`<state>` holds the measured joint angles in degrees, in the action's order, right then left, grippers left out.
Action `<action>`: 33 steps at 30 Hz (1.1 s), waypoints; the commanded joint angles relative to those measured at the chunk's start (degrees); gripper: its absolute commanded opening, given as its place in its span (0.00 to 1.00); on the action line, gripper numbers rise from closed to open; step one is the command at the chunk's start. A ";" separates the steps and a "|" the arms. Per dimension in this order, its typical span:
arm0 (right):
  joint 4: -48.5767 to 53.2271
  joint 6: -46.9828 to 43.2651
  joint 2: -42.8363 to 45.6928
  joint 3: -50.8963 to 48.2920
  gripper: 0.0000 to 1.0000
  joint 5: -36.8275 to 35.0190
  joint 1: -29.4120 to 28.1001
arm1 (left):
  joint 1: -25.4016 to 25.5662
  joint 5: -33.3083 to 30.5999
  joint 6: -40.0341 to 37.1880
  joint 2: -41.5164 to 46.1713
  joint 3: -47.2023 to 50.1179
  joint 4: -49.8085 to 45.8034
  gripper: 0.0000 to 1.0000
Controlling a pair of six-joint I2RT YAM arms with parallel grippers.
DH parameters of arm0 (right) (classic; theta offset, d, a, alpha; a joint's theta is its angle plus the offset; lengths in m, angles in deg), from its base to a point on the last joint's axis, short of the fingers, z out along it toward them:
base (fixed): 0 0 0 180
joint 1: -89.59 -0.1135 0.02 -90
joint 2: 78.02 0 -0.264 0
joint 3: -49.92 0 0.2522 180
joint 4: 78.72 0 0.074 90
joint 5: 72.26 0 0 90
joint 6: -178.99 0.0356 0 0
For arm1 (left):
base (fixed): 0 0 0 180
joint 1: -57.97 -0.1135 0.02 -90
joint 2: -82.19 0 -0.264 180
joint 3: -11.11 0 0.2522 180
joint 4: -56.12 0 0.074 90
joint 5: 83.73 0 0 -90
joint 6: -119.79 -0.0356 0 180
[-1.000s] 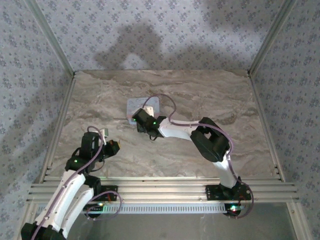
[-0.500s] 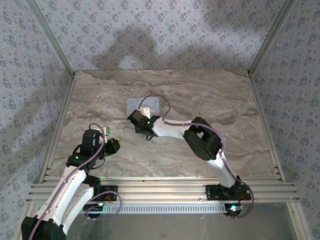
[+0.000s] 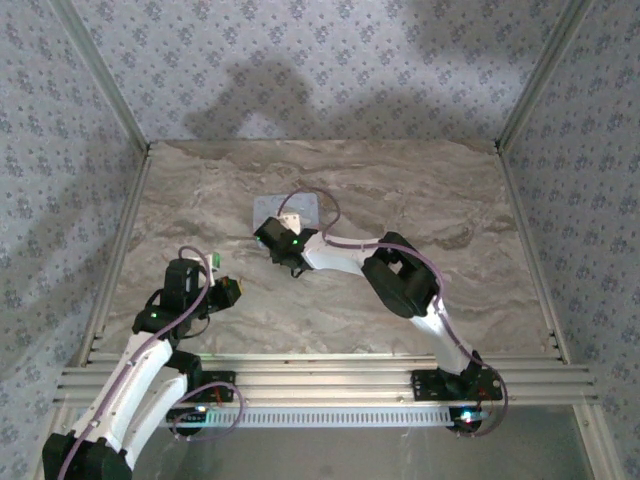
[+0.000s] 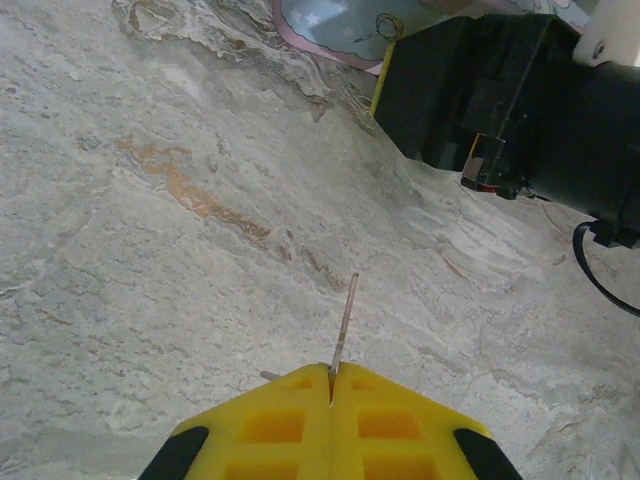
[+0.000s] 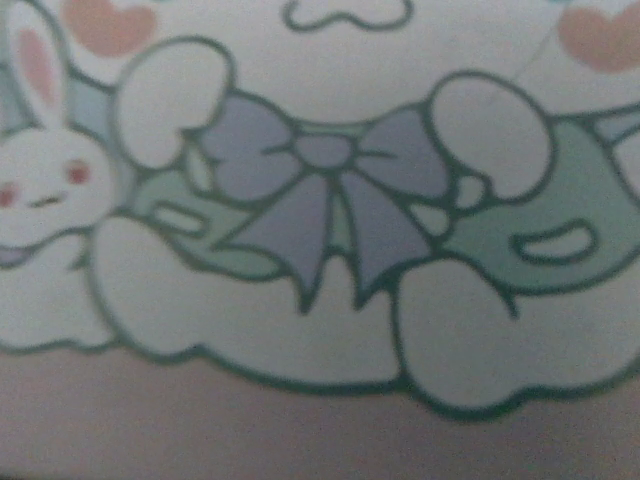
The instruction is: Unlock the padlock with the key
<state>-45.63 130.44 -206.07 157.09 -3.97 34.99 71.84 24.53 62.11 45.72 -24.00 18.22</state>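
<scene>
My left gripper point(image 4: 330, 372) point(image 3: 228, 290) is shut on the key point(image 4: 345, 318), whose thin metal blade sticks out forward from between the yellow fingers, low over the marble table. My right gripper point(image 3: 270, 234) hovers at the near edge of the pale blue cartoon tin point(image 3: 300, 205) point(image 4: 330, 22). The right wrist view looks straight down at close range on the tin lid's rabbit and bow picture point(image 5: 320, 190), and its fingers are out of frame. Its black body point(image 4: 500, 90) is ahead of the key, to the right. The padlock is hidden.
The marble table point(image 3: 400, 190) is fenced by aluminium rails left, right and front, with patterned walls behind. The right arm's cable point(image 3: 315, 200) loops over the tin. Open tabletop lies between my two grippers.
The right gripper has shifted a little left along the tin's near edge, with its elbow folding in. The left arm has edged slightly, still gripping the key.
</scene>
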 commanded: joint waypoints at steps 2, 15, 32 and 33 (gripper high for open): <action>1.26 1.27 -1.02 1.64 0.38 -1.93 1.24 | -0.25 1.43 -1.45 0.62 -1.86 0.61 0.00; 0.62 -3.19 6.24 -4.46 0.07 -0.71 2.05 | -0.16 5.06 -3.51 2.26 -1.23 6.42 0.00; 9.13 -4.56 19.49 -16.57 0.00 17.76 3.22 | 9.69 7.50 -3.51 -20.92 -1.13 31.83 0.00; 9.24 -4.79 19.59 -16.59 0.00 20.26 3.51 | 9.69 7.36 -3.49 -22.24 -1.28 32.81 0.00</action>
<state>-39.03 126.83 -188.65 140.80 9.45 37.80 81.28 32.99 59.18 25.61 -23.84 45.17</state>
